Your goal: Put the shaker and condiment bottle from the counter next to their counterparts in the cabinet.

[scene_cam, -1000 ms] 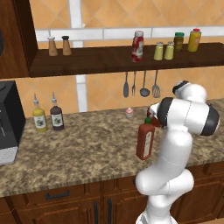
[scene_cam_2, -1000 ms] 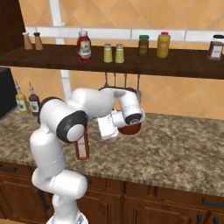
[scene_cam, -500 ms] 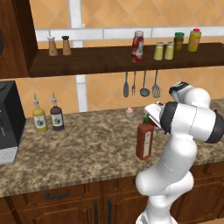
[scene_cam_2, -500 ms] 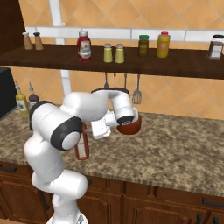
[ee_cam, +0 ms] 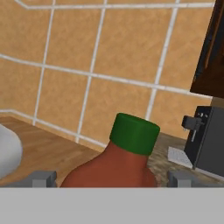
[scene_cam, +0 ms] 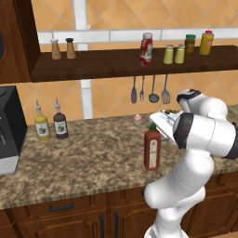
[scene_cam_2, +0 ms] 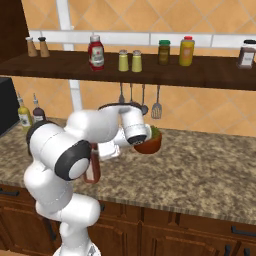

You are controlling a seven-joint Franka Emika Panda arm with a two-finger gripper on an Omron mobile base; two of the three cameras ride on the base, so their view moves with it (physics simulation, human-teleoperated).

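Right now the gripper (ee_cam: 111,177) is spread wide, one finger tip on each side of the condiment bottle (ee_cam: 117,164), whose green cap and red shoulders sit between the tips without either one visibly touching it. From the left base view the condiment bottle (scene_cam: 152,147) stands upright on the counter (scene_cam: 88,160), close in front of the white arm, with the hand just beside its cap. Up on the cabinet (scene_cam: 116,62) two small yellow-green shakers (scene_cam: 174,54) stand side by side, just right of the red bottle with the white cap (scene_cam: 146,49). Which of the two is the task's shaker I cannot tell. A red-brown bowl (scene_cam_2: 150,142) sits on the counter behind the arm's wrist in the right base view. Toward the left end stand a yellow bottle (scene_cam: 42,126), a dark bottle (scene_cam: 60,124) and a black coffee machine (scene_cam: 10,130).
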